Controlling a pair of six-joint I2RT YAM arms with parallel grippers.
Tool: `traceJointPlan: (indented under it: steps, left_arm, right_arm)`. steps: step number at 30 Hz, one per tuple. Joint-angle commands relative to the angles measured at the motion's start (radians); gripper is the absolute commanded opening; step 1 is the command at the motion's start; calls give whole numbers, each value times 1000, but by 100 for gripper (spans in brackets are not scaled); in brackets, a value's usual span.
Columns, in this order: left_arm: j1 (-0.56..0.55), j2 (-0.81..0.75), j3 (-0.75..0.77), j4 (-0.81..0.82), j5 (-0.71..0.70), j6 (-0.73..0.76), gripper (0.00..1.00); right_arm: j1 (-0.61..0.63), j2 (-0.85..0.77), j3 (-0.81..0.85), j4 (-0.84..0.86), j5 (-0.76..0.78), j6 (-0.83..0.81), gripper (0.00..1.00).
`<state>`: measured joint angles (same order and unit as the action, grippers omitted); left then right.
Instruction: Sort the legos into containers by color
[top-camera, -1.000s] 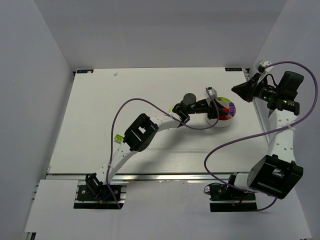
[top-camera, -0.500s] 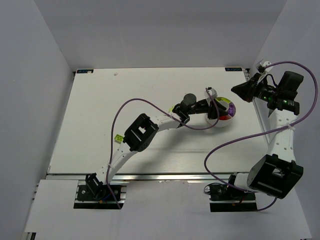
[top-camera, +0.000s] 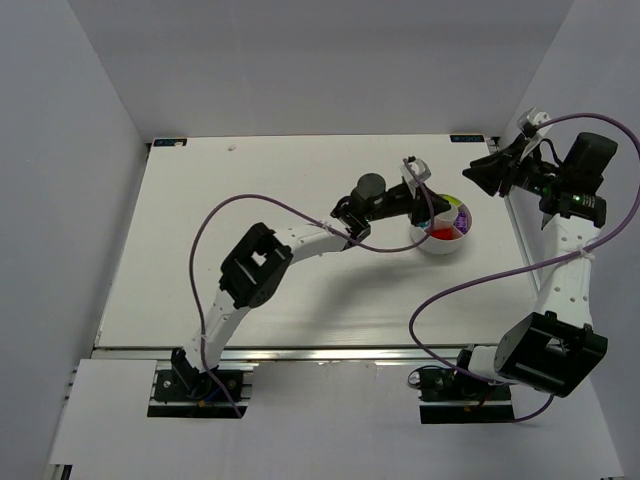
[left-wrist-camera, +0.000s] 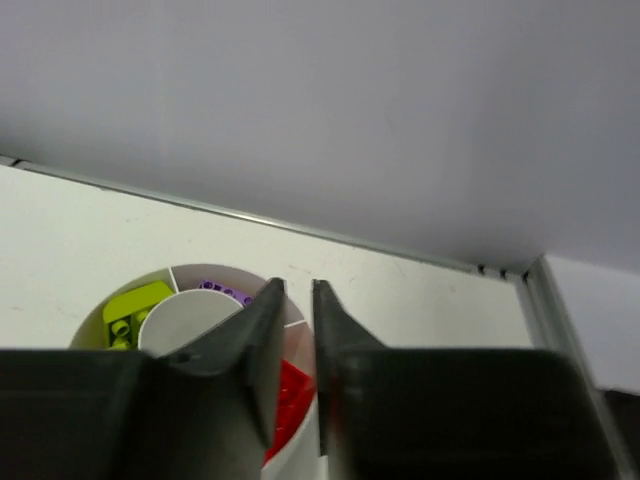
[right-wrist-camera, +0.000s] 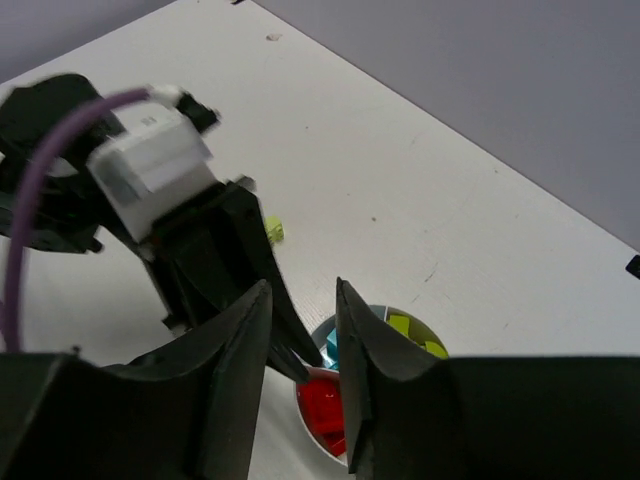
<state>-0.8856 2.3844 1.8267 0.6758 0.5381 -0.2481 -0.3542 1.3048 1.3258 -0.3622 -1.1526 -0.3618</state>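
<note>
Jaws, a narrow slit apart, hang over the white bowl (left-wrist-camera: 86, 326) holding lime legos (left-wrist-camera: 135, 302), purple legos (left-wrist-camera: 226, 292) and red legos (left-wrist-camera: 293, 396).

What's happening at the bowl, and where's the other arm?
The left end effector hangs over the small round white divided bowl, fingers nearly together; no brick shows between them. Lime plastic bricks, purple bricks and red bricks lie in separate compartments. The right end effector is open, empty and raised near the right edge of the white table. One loose lime brick lies beside the left arm.
</note>
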Motion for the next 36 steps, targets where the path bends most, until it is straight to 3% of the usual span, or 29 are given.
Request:
traceJointPlan:
  steps: [1,4,8,11,12,13,16,17,18,20,22,24,28,31,36]
  left_arm:
    - [8,-252,-87,-68,-122,38,23]
    - [36,-393,-260,-104,-220,6,16]
    - [103,-561,-467,-307,-387,-97,13]
    - [160,-648,-527,-494,-476,-264,14]
    - [210,-694,-555,-622,-477,-308,13]
    - [236,-717,-575,-672,-469,-369,14]
    - [310,-847,-717,-797,-477,-411,33]
    - [330,-887,-756,-821,-515,-419,54]
    - [339,-968,-794,-832,-524,-428,63]
    - [361,-1045,-891,-860,-582,-454,73]
    - [375,-1146,-964,-877,-628,-483,83]
    - [395,-1201,-1007,-897,-658,-499,84]
    - [416,-1323,-1073,-943,-699,-523,85]
    - [421,-1381,-1098,-990,-733,-523,85]
    - [425,-1467,-1126,-1059,-786,-560,86]
  right_arm:
    - [-6,2,64,64,-29,43,39]
    - [-5,8,62,117,-22,92,45]
    - [29,27,64,125,7,112,50]
    - [108,54,98,4,89,-10,53]
    - [145,65,113,-103,131,-69,53]
    - [184,86,139,-151,242,-125,54]
    - [334,131,147,-227,425,-281,65]
    - [392,145,148,-225,451,-293,73]
    - [417,158,150,-218,480,-283,78]
    - [483,220,182,-199,576,-208,89]
    - [526,298,232,-207,657,-137,89]
    - [593,342,246,-190,715,-16,89]
    - [699,482,289,-164,989,240,89]
    - [747,588,389,-233,1016,384,90]
    - [814,694,453,-231,1001,471,89]
